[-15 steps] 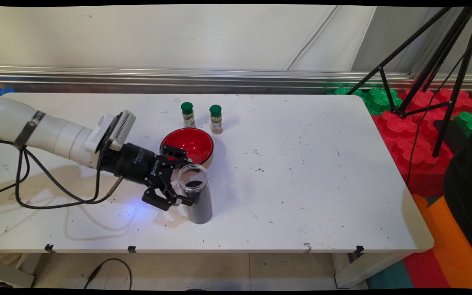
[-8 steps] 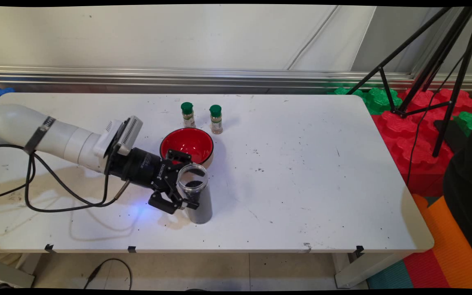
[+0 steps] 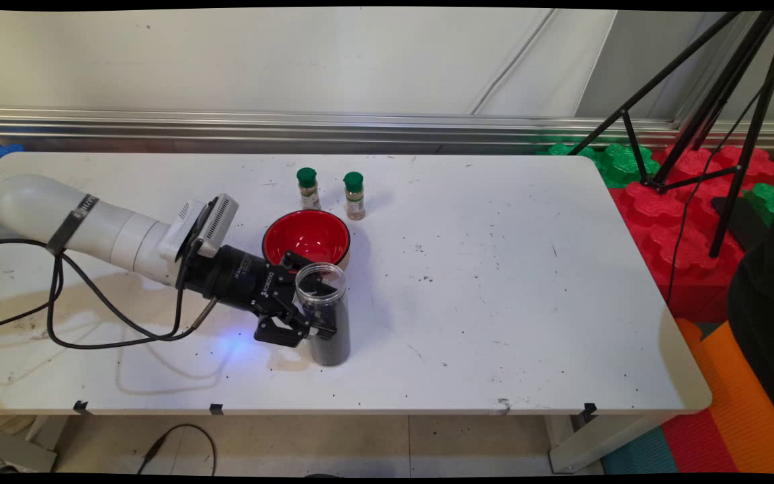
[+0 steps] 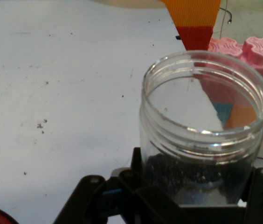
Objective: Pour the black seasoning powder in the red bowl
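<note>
Clear plastic, the open-topped jar (image 3: pixel 323 312) half full of dark grains stands upright on the white table (image 3: pixel 494 302); the black jaws (image 3: pixel 306 316) straddle its body from the side, apparently clamped on it, beside the red bowl (image 3: pixel 306 236).

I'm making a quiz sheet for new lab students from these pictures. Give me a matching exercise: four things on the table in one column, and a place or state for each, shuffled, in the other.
Things:
1. jar
2. bowl
3. spice bottles
4. gripper

Places or states:
A. red inside, empty, just behind the jar
B. two with green caps, side by side beyond the bowl
C. lidless, clear, upright, dark grains in its lower part
D. black, fingers on either side of the jar

Pairs: 1-C, 2-A, 3-B, 4-D
</note>
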Motion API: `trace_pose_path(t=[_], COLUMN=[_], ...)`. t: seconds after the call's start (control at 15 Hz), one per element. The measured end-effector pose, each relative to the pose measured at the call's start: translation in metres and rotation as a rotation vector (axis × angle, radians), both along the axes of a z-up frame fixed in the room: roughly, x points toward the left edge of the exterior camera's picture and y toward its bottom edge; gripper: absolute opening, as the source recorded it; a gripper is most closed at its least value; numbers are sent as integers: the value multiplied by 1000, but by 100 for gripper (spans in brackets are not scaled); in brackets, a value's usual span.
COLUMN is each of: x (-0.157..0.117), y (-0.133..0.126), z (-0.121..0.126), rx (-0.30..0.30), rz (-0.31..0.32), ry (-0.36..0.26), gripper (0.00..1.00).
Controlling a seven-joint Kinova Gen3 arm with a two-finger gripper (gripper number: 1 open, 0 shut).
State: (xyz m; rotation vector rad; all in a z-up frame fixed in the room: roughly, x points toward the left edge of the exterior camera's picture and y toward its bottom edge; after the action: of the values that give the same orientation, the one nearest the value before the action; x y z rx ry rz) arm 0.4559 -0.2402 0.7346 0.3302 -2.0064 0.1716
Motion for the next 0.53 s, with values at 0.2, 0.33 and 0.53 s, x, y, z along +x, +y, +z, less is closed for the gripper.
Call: trace_pose_path(t=[0.2, 0.33, 0.53], x=[1, 2, 6], y=[0, 0, -1], z=[-1, 0, 5], rx=[3, 5, 8], rz=[-3, -4, 0], ry=[3, 8, 14], gripper=[0, 0, 0])
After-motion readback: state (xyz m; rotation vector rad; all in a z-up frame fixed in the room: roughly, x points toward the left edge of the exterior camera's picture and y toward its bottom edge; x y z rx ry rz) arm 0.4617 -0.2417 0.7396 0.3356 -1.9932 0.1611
